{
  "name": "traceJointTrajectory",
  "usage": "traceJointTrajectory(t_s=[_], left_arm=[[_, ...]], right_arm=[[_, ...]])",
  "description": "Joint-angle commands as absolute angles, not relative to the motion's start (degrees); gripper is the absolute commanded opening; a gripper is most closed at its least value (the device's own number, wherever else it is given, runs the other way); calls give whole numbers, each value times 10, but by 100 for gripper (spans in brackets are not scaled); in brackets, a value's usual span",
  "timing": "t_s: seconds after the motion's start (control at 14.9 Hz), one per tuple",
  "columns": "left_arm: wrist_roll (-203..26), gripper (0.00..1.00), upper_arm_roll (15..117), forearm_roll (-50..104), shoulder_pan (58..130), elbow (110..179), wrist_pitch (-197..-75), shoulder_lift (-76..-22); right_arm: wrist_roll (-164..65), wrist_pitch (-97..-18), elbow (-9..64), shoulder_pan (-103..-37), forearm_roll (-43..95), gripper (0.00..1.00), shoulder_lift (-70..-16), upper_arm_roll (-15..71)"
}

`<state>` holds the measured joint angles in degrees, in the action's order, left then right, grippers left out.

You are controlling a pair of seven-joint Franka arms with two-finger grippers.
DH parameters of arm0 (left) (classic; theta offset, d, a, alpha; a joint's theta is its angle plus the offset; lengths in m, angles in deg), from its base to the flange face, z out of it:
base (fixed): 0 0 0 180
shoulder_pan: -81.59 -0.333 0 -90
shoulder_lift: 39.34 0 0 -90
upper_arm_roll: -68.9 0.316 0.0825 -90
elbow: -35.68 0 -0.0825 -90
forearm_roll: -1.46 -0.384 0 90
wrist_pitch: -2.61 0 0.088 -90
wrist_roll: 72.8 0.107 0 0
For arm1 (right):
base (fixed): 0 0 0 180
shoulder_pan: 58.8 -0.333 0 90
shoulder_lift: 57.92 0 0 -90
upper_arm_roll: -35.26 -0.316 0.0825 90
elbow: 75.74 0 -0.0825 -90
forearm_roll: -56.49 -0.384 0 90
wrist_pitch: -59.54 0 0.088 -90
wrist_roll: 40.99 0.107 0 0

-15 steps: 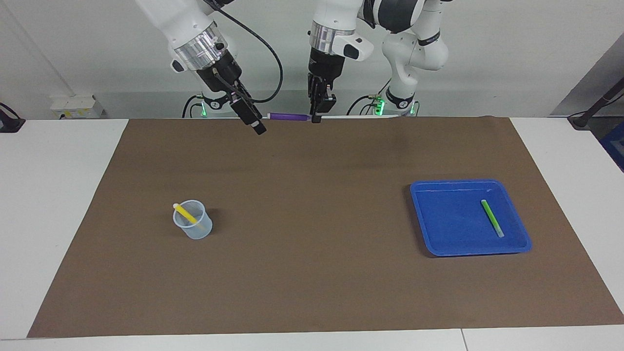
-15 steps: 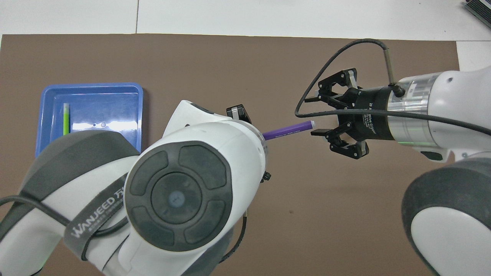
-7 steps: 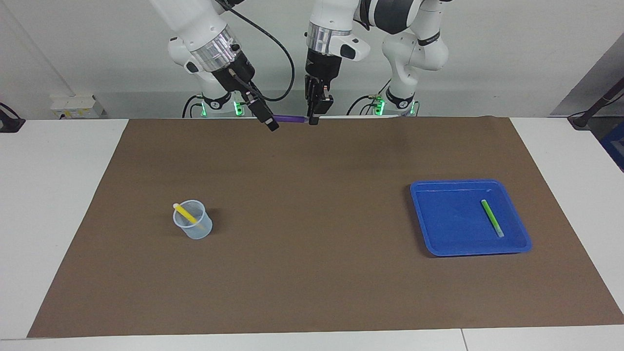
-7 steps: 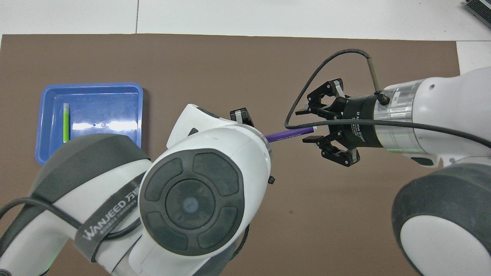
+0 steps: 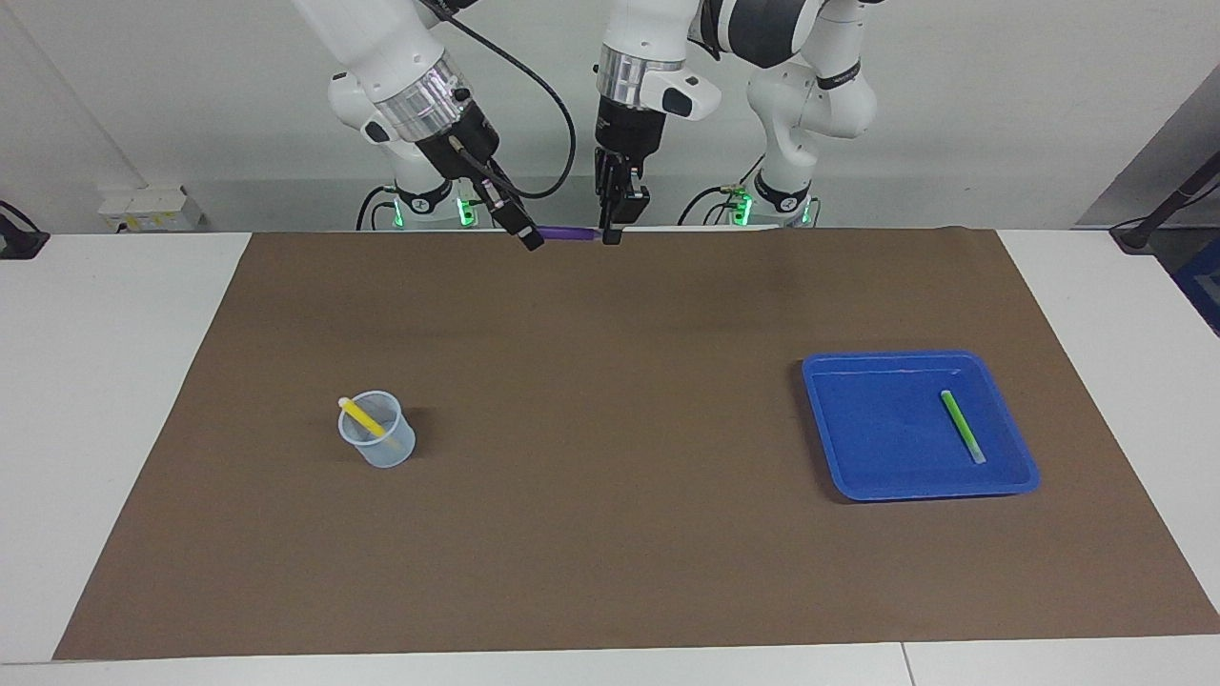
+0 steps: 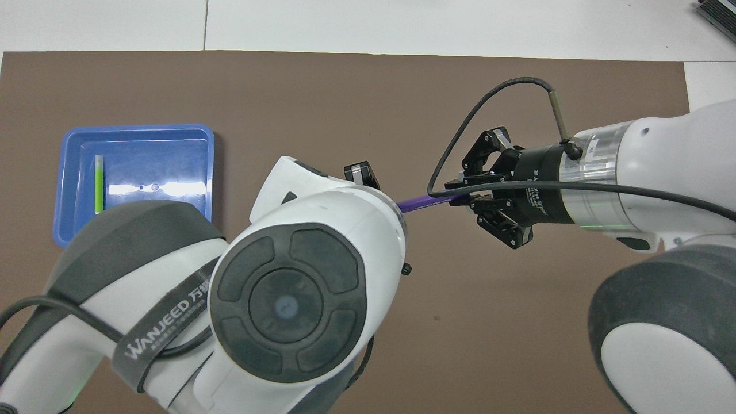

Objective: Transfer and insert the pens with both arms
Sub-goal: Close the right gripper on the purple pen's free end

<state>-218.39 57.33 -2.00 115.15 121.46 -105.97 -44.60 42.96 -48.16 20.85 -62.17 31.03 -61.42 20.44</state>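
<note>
The right gripper (image 6: 468,192) had its fingers pinched on the free end of the purple pen (image 6: 428,201), while the left gripper (image 5: 610,229) held the other end, the pen level in the air over the middle of the mat. The handover looked mid-way; doing it well probably meant the left gripper letting go only once the right grip was firm. Toward the right arm's end stood the cup (image 5: 378,443) with the yellow pen (image 5: 362,415) in it; the green pen (image 5: 963,427) lay in the blue tray (image 5: 858,476). Nothing stood between.
</note>
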Motion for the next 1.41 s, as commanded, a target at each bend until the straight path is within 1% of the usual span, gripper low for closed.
traceJointTrajectory(t_s=[0.0, 0.07, 0.13, 0.2, 0.27, 0.34, 0.4, 0.47, 0.54, 0.87, 1.07, 1.21, 1.34], left_arm=[[-2191, 0, 581, -31, 1162, 1226, -1071, -440], [-2190, 0, 581, -30, 1162, 1225, -1070, -440], [-2188, 10, 581, -31, 1162, 1225, -1070, -440], [-2187, 37, 581, -35, 1162, 1226, -1069, -440], [-2187, 43, 581, -35, 1162, 1225, -1069, -440], [-2187, 55, 581, -35, 1162, 1226, -1069, -440], [-2187, 63, 581, -35, 1162, 1226, -1068, -440], [-2186, 89, 581, -35, 1162, 1226, -1068, -440], [-2178, 100, 581, -35, 1162, 1226, -1068, -440], [-2125, 100, 580, -31, 1158, 1234, -1060, -435], [-2032, 100, 584, -28, 1153, 1259, -1059, -426], [-1995, 100, 584, -26, 1130, 1273, -1058, -419], [-1945, 100, 584, -26, 1103, 1287, -1057, -414]], right_arm=[[430, -474, 205, -613, 306, 0, -616, 202], [429, -474, 205, -612, 306, 0, -616, 202], [428, -474, 205, -612, 305, 0, -616, 203], [427, -474, 205, -611, 305, 0, -616, 204], [427, -473, 205, -611, 305, 0, -615, 204], [427, -472, 205, -611, 305, 0, -616, 205], [427, -472, 205, -611, 305, 0, -616, 205], [426, -472, 205, -611, 304, 0, -616, 205], [425, -472, 205, -611, 305, 0, -615, 206], [404, -469, 205, -601, 303, 0, -615, 208], [328, -423, 208, -562, 305, 0, -618, 209], [265, -387, 211, -535, 312, 0, -622, 212], [175, -343, 218, -515, 355, 0, -629, 214]])
